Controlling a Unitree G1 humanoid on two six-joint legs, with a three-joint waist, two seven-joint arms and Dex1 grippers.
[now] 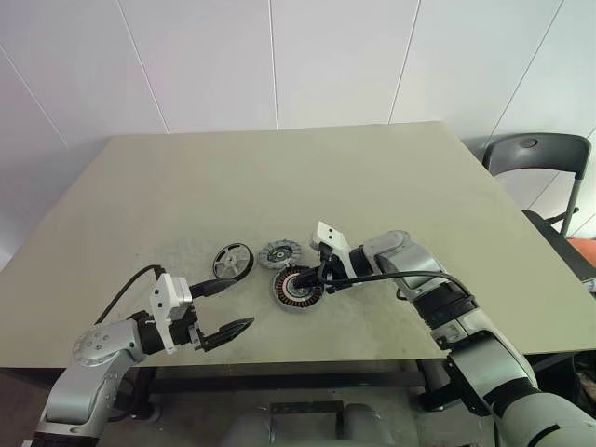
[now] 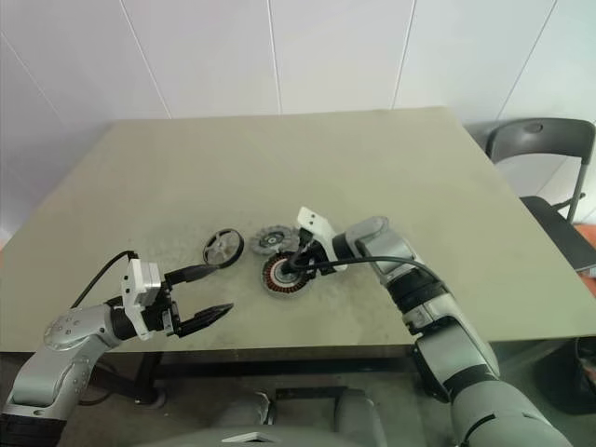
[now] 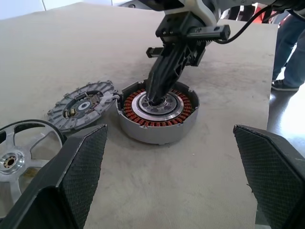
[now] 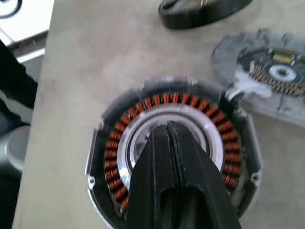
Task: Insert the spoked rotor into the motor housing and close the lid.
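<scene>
Left gripper [image 1: 226,307]: nearest the camera, hovering over the table's near edge at the left, its two black fingers spread wide and holding nothing.
Right gripper [image 4: 167,128]: fingers pressed together with nothing between them, tips dipped into the silver centre of the motor housing.
Motor housing [image 1: 298,288]: lies flat on the table, near the middle, copper windings ringing its open top; nothing is seated in it apart from the right gripper's tips.
Lid [image 1: 279,252]: grey ribbed disc lying flat just beyond the housing, slightly to its left, touching it or nearly so.
Spoked rotor [image 1: 232,261]: lies flat on the table, left of the lid and apart from the housing, just beyond the left gripper.
Table [image 1: 279,177]: beige, scuffed darker around the parts.
Chair [image 1: 540,154]: dark, folding, past the table's far right corner.
</scene>
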